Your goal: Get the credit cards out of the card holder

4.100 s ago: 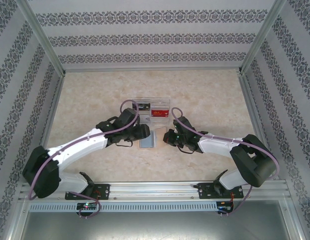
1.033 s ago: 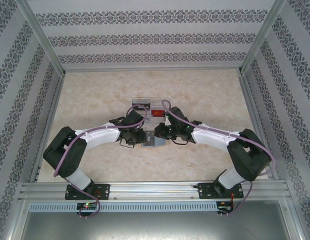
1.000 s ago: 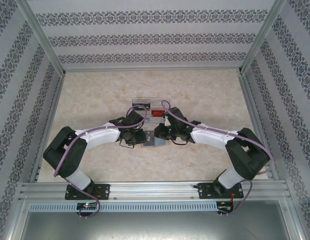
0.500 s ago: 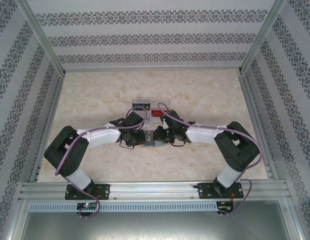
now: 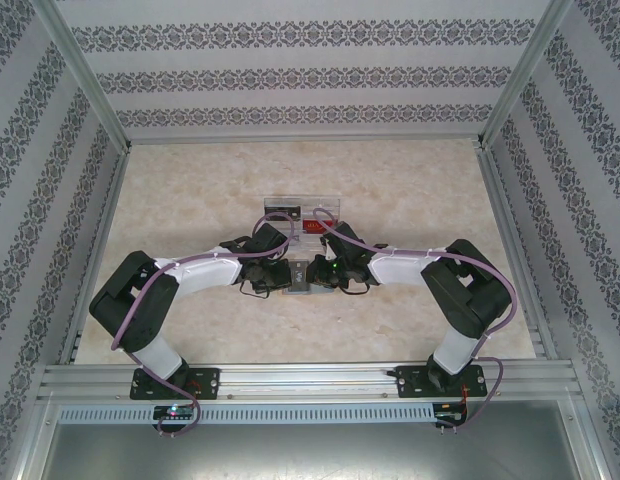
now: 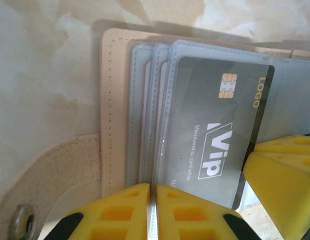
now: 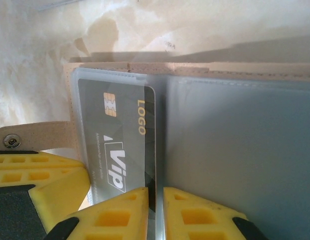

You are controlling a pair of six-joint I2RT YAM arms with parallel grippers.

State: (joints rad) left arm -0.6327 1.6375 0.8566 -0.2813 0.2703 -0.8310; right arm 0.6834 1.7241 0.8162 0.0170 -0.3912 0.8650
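The card holder (image 6: 115, 100) is a tan wallet with several clear sleeves, lying open on the table (image 5: 190, 200); it is mostly hidden under both grippers in the top view (image 5: 300, 285). A black VIP credit card (image 6: 210, 135) sits in the top sleeve, its long edge sticking out (image 7: 150, 145). My left gripper (image 6: 152, 215) is closing on the near edge of the clear sleeves. My right gripper (image 7: 156, 212) is closing on the black card's exposed edge, beside the sleeve seam. Both grippers meet over the holder (image 5: 290, 272) (image 5: 318, 272). Other cards in the sleeves are hidden.
A clear plastic box (image 5: 302, 212) with a red card inside stands just behind the grippers. The holder's snap strap (image 7: 25, 140) lies flat to one side. Patterned walls ring the table, with open tabletop to the left and right.
The right arm has slid left until its gripper meets the left one over the holder. The left gripper has nearly closed on the sleeves. The holder has stayed in place.
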